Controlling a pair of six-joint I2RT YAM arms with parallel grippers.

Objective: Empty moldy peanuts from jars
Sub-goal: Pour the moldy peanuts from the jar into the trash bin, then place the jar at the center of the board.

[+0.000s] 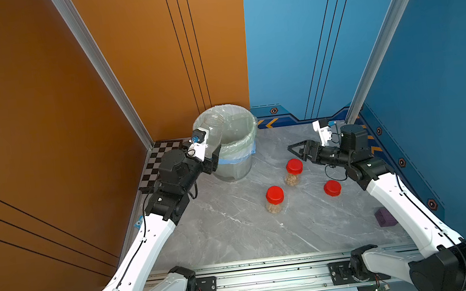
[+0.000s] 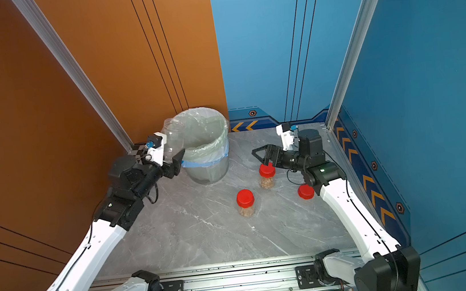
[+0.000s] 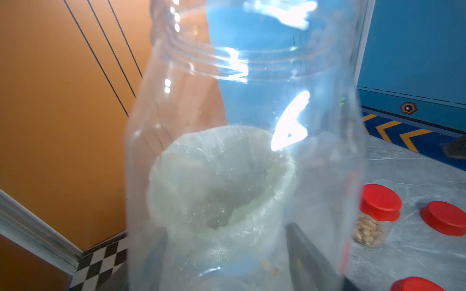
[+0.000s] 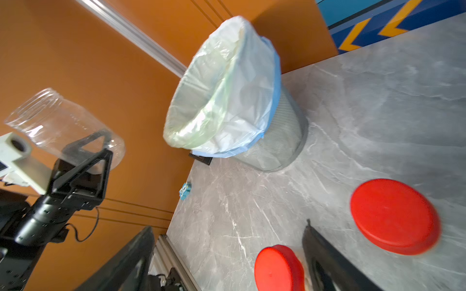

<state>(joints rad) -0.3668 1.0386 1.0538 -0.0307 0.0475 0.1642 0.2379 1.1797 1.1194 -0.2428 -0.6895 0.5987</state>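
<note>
- Jar (image 1: 214, 132), empty and lidless, is pinched at its base by the left gripper (image 1: 214, 157) and tilted beside the bin (image 1: 250, 138) rim.
- Right gripper (image 1: 293, 151) hangs spread, holding nothing, above the capped jar (image 1: 294, 172) nearer the bin.
- A second capped jar (image 1: 274, 199), also holding peanuts (image 1: 291, 180), and a loose lid (image 1: 332, 187) sit farther from the bin.

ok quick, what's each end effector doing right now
left end effector: closed on the lidless clear plastic cylindrical jar
right end effector: open, holding nothing

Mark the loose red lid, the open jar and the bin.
loose red lid (image 1: 332, 187): in a top view, middle of its top face.
open jar (image 4: 63, 118): right wrist view, middle of its clear wall.
bin (image 1: 237, 169): in a top view, mesh wall below the bag.
</note>
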